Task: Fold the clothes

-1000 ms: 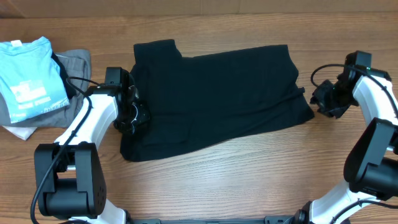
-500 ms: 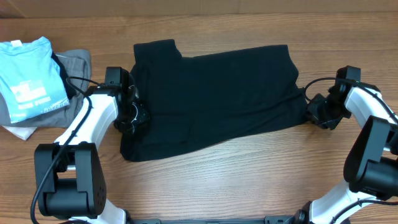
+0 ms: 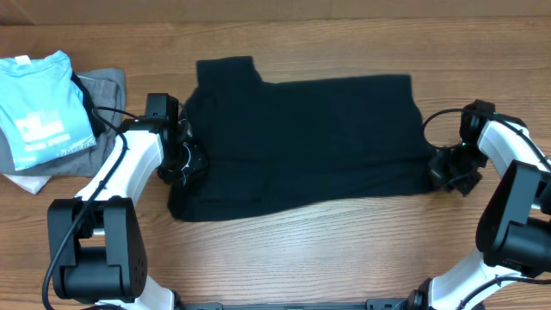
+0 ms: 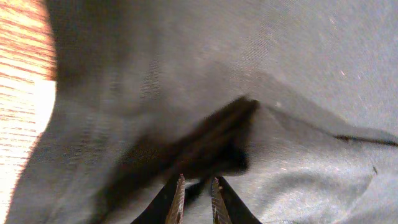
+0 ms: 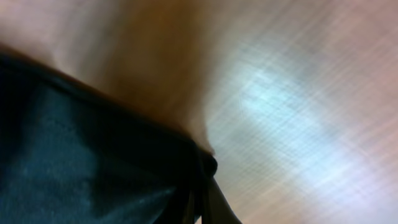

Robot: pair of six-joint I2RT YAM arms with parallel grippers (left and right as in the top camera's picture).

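A black shirt [image 3: 310,138] lies spread flat across the middle of the wooden table [image 3: 327,250]. My left gripper [image 3: 185,164] sits at the shirt's left edge, its fingers slightly open just over a dark fold of the cloth; in the left wrist view the fingertips [image 4: 198,193] are apart and hold nothing. My right gripper [image 3: 439,176] is at the shirt's lower right corner, shut on its edge. The right wrist view shows the fingertips [image 5: 200,199] clamped on the dark hem [image 5: 74,162] just above the table.
A folded light blue shirt [image 3: 39,103] lies at the far left on a grey garment [image 3: 108,90] and a white one [image 3: 26,182]. Bare wood runs along the front of the table.
My right gripper moved in from the right, took the shirt's right edge and pulled it down and to the right. The shirt shifted right and lies flatter. The left arm stayed put.
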